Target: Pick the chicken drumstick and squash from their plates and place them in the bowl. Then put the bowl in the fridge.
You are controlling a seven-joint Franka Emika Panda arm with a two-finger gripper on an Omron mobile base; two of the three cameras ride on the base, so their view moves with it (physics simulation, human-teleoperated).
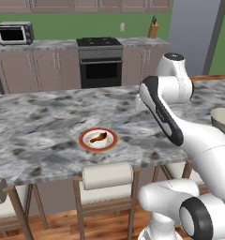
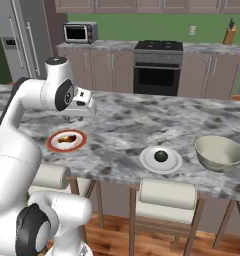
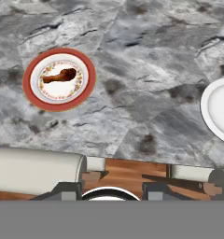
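Note:
The small brown chicken drumstick [image 3: 60, 75] [image 2: 68, 138] [image 1: 99, 137] lies on a red-rimmed plate [image 3: 33, 95] [image 2: 52, 145] [image 1: 84, 143] near the island counter's front edge. The dark green squash [image 2: 161, 156] sits on a plain white plate [image 2: 148, 163] [image 3: 212, 112] to its right. Further right on the counter stands the cream bowl [image 2: 219, 152] [image 1: 222, 119]. My gripper [image 2: 76, 118] [image 3: 112, 191] hovers over the counter, just above and beyond the red-rimmed plate. It is open, with nothing between its fingers. The grey fridge [image 2: 22, 40] stands at the back left.
Padded stools [image 2: 167, 200] [image 1: 107, 180] are tucked under the island's front edge. On the back wall are a black oven [image 2: 157, 75], a toaster oven [image 2: 79, 32] and a knife block [image 2: 230, 34]. My own arm blocks the right half of the left base view.

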